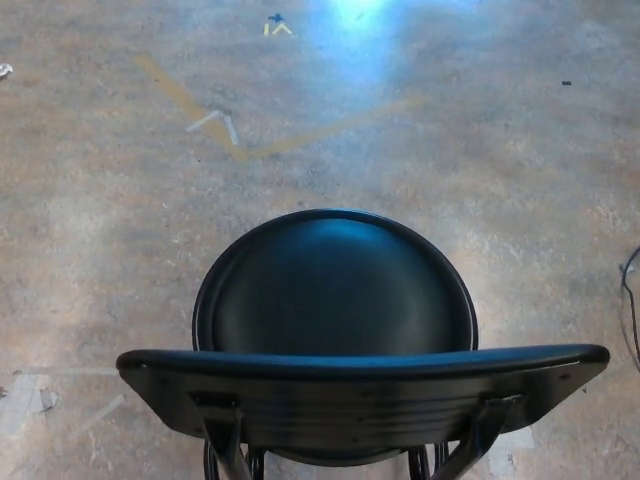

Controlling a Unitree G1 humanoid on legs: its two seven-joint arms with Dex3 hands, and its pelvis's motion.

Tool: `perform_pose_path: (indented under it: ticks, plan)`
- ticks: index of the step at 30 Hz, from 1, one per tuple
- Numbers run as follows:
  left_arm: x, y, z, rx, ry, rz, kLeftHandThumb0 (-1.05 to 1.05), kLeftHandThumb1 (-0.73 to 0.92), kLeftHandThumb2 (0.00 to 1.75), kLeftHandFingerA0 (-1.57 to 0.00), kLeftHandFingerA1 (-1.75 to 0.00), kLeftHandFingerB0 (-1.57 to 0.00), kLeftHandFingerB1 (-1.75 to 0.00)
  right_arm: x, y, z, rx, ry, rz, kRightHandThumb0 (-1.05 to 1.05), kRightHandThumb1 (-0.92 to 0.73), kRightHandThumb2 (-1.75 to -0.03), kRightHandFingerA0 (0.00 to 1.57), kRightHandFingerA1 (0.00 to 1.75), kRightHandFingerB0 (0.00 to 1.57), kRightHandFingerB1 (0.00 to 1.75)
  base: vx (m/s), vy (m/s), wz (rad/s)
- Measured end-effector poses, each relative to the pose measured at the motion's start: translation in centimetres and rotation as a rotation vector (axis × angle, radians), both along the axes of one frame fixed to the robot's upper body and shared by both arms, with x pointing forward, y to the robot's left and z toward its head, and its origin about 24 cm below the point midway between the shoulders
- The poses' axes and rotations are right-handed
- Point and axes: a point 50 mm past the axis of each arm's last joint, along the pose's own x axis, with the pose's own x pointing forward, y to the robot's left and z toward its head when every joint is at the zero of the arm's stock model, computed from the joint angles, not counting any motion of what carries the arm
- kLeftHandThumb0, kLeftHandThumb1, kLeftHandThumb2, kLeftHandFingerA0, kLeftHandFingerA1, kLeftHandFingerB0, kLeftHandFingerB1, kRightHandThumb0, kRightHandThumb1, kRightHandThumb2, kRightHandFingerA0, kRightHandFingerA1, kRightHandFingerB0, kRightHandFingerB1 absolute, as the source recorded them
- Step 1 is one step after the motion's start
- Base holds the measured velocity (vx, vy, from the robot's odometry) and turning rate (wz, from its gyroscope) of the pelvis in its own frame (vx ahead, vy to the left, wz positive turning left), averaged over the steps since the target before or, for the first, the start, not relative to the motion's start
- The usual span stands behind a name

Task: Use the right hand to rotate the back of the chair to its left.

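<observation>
Nearest to the camera is the curved black backrest (360, 385) of the chair (335, 330), which stands on the concrete floor (100, 200). Beyond the backrest lies its round seat (335, 290). Neither robot hand shows, so their state is unknown.

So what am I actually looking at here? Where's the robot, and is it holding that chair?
This single picture comes from a camera on the robot's head, looking down at what stands before it. The robot is a humanoid with two arms and black hands, but neither hand shows here, so whether anything is being held can't be seen. The black chair stands right in front, on a concrete floor. Its curved backrest is the part nearest the camera, and its round seat lies beyond. On the floor are tape marks further off and a dark cable at the right edge. The job is to turn the chair's back with the right hand; that has not begun.
</observation>
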Motion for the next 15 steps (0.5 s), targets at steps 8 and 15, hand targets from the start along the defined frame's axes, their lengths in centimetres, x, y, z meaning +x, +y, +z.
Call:
perform_pose_path:
  ticks: [8,15]
  plan:
    - [0.3,0.0,0.1,0.004,-0.007,-0.009,-0.50,0.76,0.63,-0.60,-0.51,-0.56,-0.43,4.5,-2.6,2.1,-0.086,-0.148,-0.004,-1.05,-0.47,-1.19,0.00,0.71,0.00,0.63,-0.01,0.004,-0.01]
    - [0.3,0.0,0.1,0.003,-0.013,0.008,-0.47,0.76,0.63,-0.60,-0.51,-0.56,-0.43,11.1,-5.4,6.7,-0.213,-0.421,0.014,-1.05,-0.49,-1.11,0.00,0.68,0.00,0.65,0.01,-0.003,0.02]
